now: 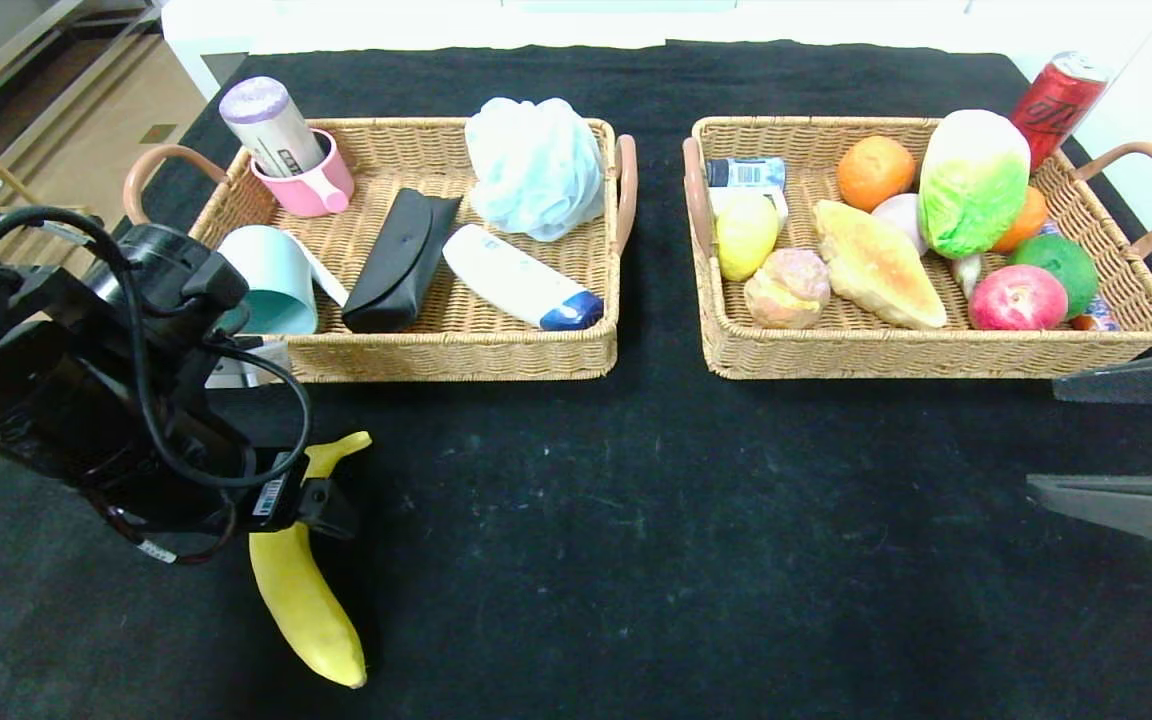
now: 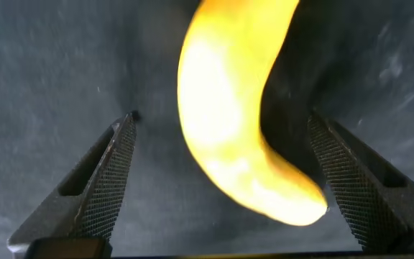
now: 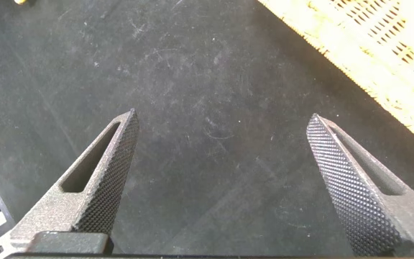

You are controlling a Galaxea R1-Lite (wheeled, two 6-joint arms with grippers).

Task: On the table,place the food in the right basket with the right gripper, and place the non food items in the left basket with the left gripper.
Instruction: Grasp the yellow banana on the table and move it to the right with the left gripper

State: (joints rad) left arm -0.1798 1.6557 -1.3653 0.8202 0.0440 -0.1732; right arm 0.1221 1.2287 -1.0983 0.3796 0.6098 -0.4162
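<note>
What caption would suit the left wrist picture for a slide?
Open left gripper hovering with its jaws either side of the banana on the table.

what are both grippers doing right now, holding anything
left gripper: open, straddling the banana on the table, not gripping.
right gripper: open, empty.

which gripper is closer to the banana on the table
Left. The left gripper hangs open right over the banana, one finger on either side. The right gripper is open far across the table, by the right basket.
</note>
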